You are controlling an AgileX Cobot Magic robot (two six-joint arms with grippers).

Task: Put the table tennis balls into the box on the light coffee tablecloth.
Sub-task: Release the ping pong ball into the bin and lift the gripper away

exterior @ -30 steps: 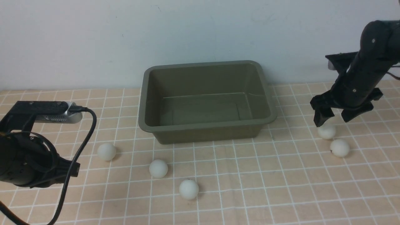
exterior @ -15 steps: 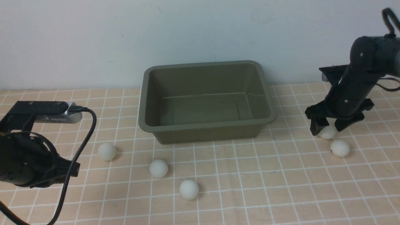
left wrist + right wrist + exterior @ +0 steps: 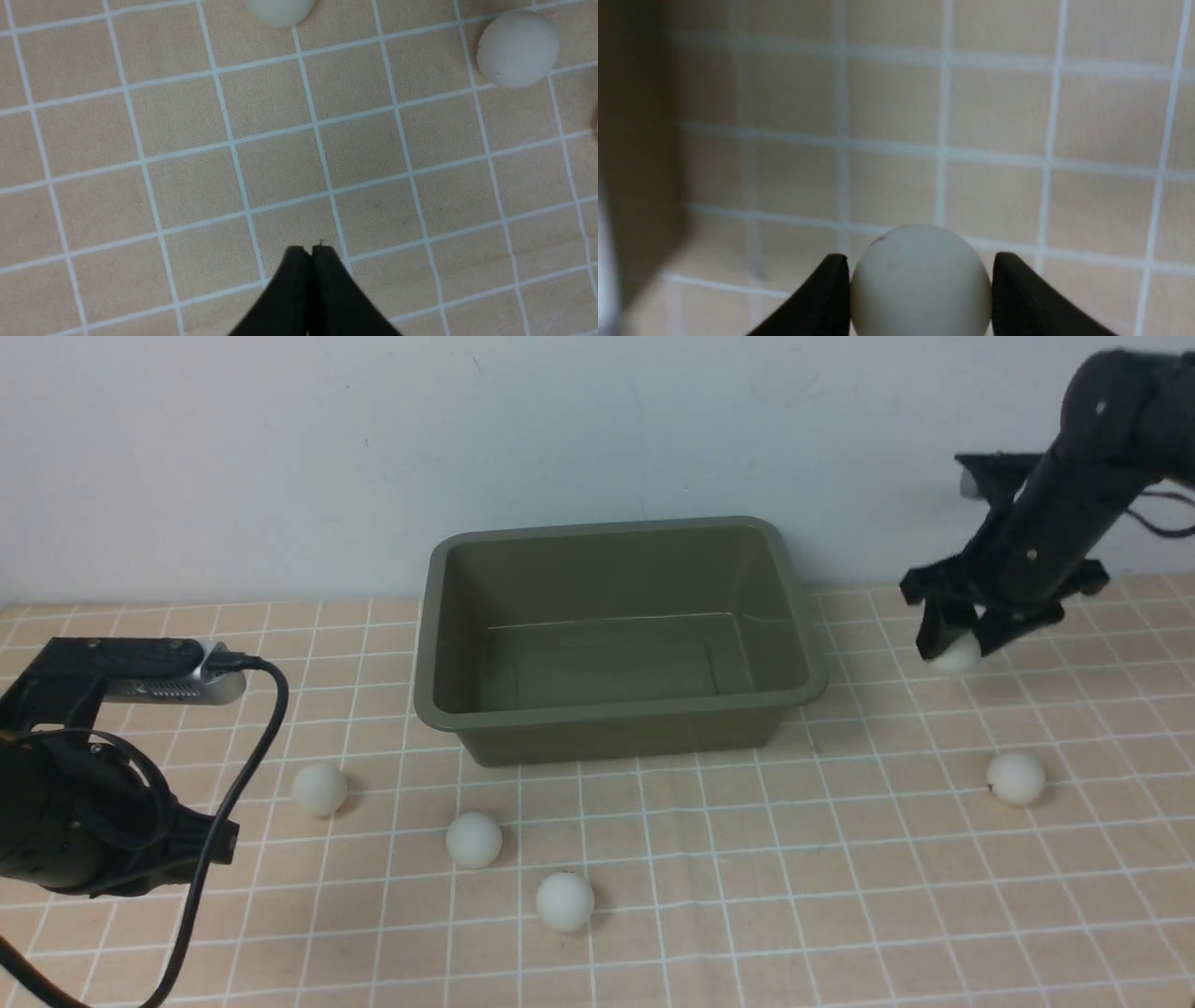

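The olive-green box (image 3: 616,709) stands open at the middle back of the light coffee tablecloth (image 3: 747,896). My right gripper (image 3: 962,639) is shut on a white table tennis ball (image 3: 956,656), held in the air right of the box; the wrist view shows this ball (image 3: 920,280) between the black fingers (image 3: 822,298). Another ball (image 3: 1015,777) lies below it on the cloth. Three balls lie in front of the box: left (image 3: 319,789), middle (image 3: 473,839), nearest (image 3: 564,901). My left gripper (image 3: 310,252) is shut and empty over the cloth at the near left, with two balls beyond it (image 3: 517,49) (image 3: 279,9).
A pale wall (image 3: 597,429) rises right behind the box. My left arm's body and cable (image 3: 93,803) fill the near left corner. The box's wall shows blurred at the edge of the right wrist view (image 3: 630,140).
My right gripper closed on the ball at the right, then lifted it up off the cloth and slightly toward the box. The left arm and the other balls have not moved.
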